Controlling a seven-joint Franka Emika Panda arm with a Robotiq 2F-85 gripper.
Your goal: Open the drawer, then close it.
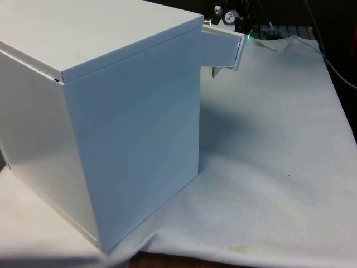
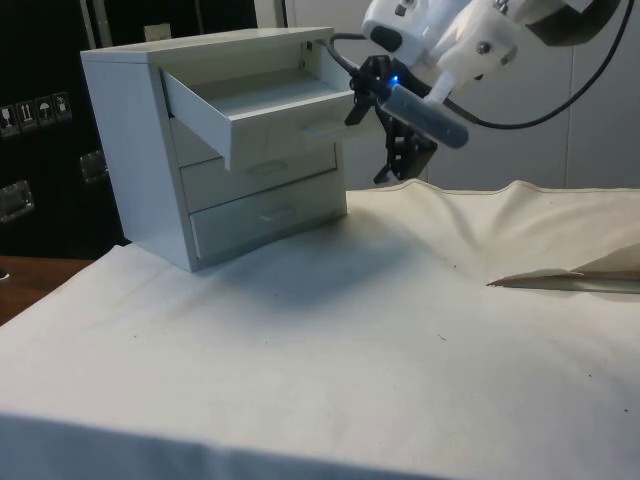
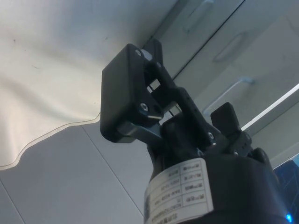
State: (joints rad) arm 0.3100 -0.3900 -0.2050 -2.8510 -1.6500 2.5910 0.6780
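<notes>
**A:** Where is the chest of drawers [image 2: 220,150] sitting?

**B:** On the white cloth [image 2: 330,340] that covers the tabletop, toward the side view's left, with its three drawer fronts facing that camera at an angle. In the front view its plain white back and side [image 1: 111,128] stand close to the camera, on that view's left.

**A:** And the drawers themselves?

**B:** The top drawer [image 2: 262,108] is pulled well out, and its shallow tray looks bare from the side. From the front, its end [image 1: 223,51] pokes out past the chest's far corner. The middle drawer [image 2: 262,170] and the bottom drawer [image 2: 268,213] sit flush with the carcass.

**A:** Where is the gripper [image 2: 400,160]?

**B:** In the air just beside the open drawer's front, apart from it, hanging from the white arm [image 2: 470,40] and pointing down toward the cloth. In the front view a fingertip [image 1: 213,71] shows just under the drawer's end.

**A:** Are the jaws holding anything?

**B:** No. In the wrist view the gripper [image 3: 154,112] has nothing between its jaws, and they stand wide open. Behind them are the drawer fronts and three bar handles [image 3: 229,91].

**A:** Anything else on the tabletop?

**B:** The cloth is rumpled, with a raised fold [image 2: 560,275] at the side view's right.
</notes>
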